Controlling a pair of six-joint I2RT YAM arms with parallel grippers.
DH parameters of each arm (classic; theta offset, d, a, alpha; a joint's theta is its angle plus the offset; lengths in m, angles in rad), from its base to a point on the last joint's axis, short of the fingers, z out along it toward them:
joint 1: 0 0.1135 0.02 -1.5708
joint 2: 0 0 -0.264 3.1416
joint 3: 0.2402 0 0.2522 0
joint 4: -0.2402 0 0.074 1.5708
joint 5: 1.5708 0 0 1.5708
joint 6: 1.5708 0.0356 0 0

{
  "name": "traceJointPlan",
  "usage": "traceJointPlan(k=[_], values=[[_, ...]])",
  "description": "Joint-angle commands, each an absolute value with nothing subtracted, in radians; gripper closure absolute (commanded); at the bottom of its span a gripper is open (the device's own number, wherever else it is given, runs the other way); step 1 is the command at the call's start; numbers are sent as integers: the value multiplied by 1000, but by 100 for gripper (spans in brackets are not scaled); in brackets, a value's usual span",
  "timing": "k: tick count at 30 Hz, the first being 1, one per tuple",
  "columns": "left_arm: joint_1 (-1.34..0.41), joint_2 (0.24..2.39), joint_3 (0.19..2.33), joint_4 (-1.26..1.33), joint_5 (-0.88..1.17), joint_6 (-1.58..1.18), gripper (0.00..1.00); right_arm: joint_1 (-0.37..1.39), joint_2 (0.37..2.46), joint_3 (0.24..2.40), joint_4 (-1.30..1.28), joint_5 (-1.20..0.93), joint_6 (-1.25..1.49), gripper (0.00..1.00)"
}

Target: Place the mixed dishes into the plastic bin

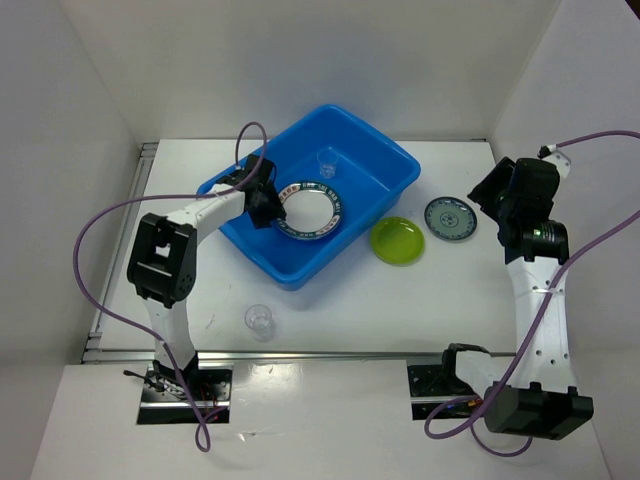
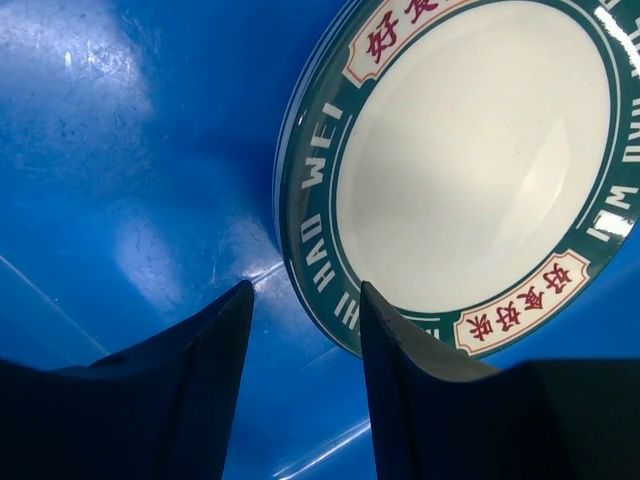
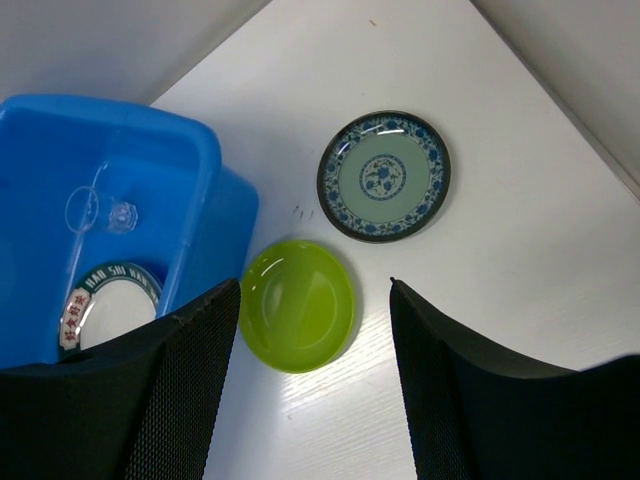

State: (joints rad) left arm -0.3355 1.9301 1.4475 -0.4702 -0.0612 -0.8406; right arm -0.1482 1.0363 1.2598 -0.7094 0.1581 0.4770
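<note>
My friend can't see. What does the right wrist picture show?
A lime-green plate lies on the white table, below the open right gripper. A blue-patterned saucer lies beyond it; the blue bin at left holds a clear cup and a teal-rimmed plate.

White counter (image 1: 380, 300), matt with a faint sheen under soft, even light, boxed in by plain white panels, namely back wall (image 1: 320, 60), left wall (image 1: 60, 150) and right wall (image 1: 590, 70), with a silver metal rail (image 1: 330, 354) along its left and near edges.
</note>
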Motion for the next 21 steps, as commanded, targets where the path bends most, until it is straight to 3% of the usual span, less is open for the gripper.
traceJointPlan(k=[1,6,11,21], values=[[-344,1951,1509,-451,-46,-836,45,-121,1022,1258,-664,141,459,33],[-353,1895,1614,-495,-100,-795,39,-83,1132,1194,-767,54,459,33],[-353,1691,1651,-495,-117,-747,31,-61,1135,1059,-758,41,503,33],[-362,1425,1589,-437,47,-770,29,25,1192,882,-697,31,739,36]])
